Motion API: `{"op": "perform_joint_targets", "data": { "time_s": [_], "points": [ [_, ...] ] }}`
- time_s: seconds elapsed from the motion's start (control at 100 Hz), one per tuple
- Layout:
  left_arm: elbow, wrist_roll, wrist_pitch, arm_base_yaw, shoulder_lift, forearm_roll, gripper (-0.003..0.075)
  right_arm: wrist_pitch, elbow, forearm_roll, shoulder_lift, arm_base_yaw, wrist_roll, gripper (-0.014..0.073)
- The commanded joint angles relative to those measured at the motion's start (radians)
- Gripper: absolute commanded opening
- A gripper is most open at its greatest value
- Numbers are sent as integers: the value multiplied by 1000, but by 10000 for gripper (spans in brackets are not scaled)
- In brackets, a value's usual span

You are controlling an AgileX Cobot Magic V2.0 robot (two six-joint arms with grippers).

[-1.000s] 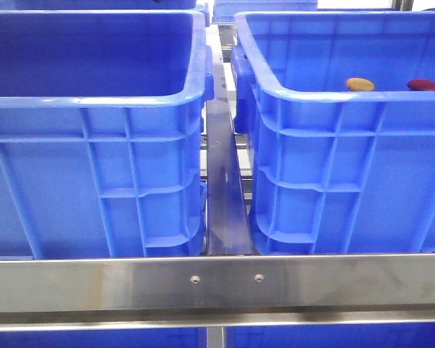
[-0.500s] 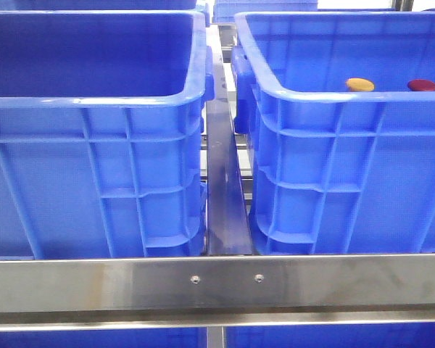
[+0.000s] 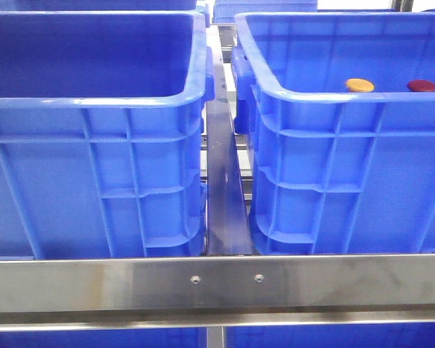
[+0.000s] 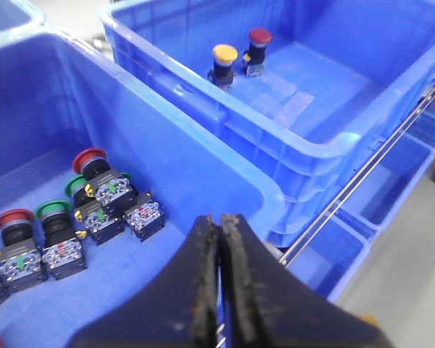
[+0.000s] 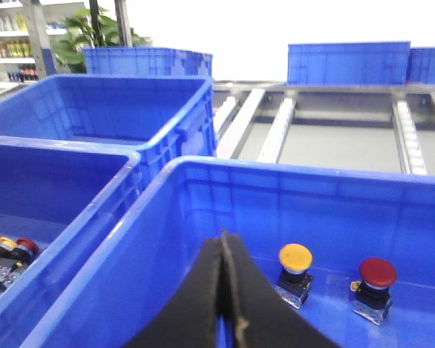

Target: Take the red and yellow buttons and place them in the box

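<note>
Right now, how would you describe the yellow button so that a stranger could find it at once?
Look into the right blue crate, the one that holds only two push buttons. The yellow button stands on the crate floor near the far wall, left of the red button. Its cap is orange-yellow; its neighbour's is dark red.

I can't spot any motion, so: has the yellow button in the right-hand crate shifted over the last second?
No. The yellow button sits in the same spot against the right crate's near rim, with the red button just as far beside it.
</note>
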State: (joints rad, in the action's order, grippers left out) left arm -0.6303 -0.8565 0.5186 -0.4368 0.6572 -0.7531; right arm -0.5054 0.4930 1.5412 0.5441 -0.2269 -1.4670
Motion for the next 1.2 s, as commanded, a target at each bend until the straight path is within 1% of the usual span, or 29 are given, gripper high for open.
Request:
{"op": "perform_joint_targets", "data": {
  "time_s": [0.0,0.23,0.36,1.19],
  "points": [
    [19,1,-61,-8,-82,-39,-20,7,-12,49,-70,2,-9,-61],
    [130,1,-108,-8,-255,-44,-20,1,-97,49,-203,2,-9,-61],
    [154,1,-131,-8,-304,-44,-20,-2,-114,49,-224,2,-9,-61],
    [162,1,-131,-8,-307,-49,-20,-12,-114,49,-224,2,-9,-61]
  ]
}}
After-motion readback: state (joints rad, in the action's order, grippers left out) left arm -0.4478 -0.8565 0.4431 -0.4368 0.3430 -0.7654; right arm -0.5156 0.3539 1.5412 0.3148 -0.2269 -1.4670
